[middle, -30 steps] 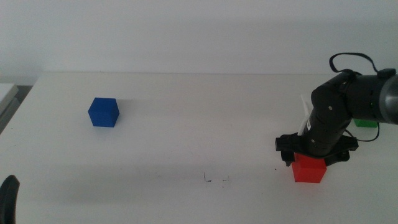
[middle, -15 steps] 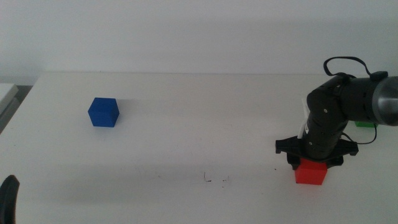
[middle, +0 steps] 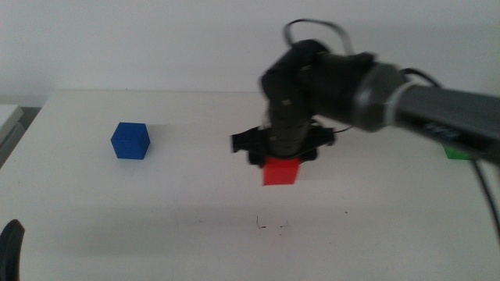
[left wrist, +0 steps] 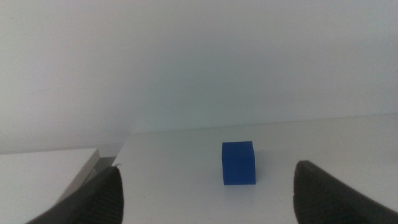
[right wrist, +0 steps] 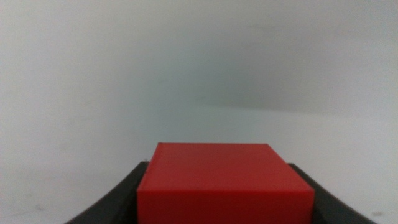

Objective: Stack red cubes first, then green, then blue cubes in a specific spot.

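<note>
My right gripper (middle: 280, 165) is shut on the red cube (middle: 280, 172) and holds it above the table's middle, a little above and behind the faint scribble marks (middle: 271, 225). The red cube (right wrist: 224, 183) fills the space between the jaws in the right wrist view. The blue cube (middle: 130, 140) sits on the table at the left; it also shows in the left wrist view (left wrist: 239, 163), ahead of my open left gripper (left wrist: 208, 193). The left gripper (middle: 11, 248) waits at the bottom left corner. The green cube (middle: 459, 153) is mostly hidden behind the right arm at the far right.
The white table's (middle: 195, 195) left edge runs near the blue cube, with a pale object (middle: 9, 117) beyond it. A white wall stands behind the table.
My right gripper has lifted the red cube off the table at the right and carried it fast to the left, to above the table's middle. The left arm has not moved.
</note>
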Robot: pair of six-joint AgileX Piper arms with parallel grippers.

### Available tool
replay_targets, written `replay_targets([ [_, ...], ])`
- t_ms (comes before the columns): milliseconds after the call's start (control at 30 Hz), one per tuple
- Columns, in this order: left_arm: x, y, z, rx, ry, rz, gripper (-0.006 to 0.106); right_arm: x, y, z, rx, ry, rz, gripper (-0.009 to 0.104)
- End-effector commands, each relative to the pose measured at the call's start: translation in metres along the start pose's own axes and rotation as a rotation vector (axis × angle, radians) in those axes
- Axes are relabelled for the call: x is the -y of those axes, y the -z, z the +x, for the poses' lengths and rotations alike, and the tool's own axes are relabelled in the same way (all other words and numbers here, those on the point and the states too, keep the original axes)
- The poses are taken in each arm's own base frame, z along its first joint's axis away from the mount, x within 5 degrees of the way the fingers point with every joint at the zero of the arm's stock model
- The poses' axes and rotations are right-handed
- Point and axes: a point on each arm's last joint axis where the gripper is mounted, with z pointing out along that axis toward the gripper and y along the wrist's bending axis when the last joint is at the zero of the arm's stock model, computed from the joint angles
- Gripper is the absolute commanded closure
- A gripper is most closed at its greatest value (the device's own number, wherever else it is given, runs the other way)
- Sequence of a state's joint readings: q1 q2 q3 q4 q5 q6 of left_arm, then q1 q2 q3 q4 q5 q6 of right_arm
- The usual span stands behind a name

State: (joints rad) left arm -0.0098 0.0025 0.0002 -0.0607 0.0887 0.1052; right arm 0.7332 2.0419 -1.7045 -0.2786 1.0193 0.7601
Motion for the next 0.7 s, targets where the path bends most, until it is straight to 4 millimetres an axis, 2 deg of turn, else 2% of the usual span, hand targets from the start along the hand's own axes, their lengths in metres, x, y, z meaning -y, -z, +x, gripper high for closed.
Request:
replay_targets([
  [0, 0.000, 0.000, -0.001, 0.013, -0.001, -0.002, 0.007, -0.016, -0.002, 0.002, -0.027, -0.002, 0.018, 0.092],
  [100, 0.000, 0.000, -0.001, 0.013, -0.001, -0.002, 0.007, -0.028, -0.011, 0.006, -0.056, 0.003, 0.027, 0.092],
  [200, 0.000, 0.000, -0.001, 0.013, -0.001, -0.002, 0.007, -0.031, -0.021, 0.011, -0.091, -0.018, 0.035, 0.092],
  [667, 0.000, 0.000, -0.001, 0.013, -0.001, -0.002, 0.007, -0.022, -0.049, 0.025, -0.145, -0.072, 0.097, 0.091],
])
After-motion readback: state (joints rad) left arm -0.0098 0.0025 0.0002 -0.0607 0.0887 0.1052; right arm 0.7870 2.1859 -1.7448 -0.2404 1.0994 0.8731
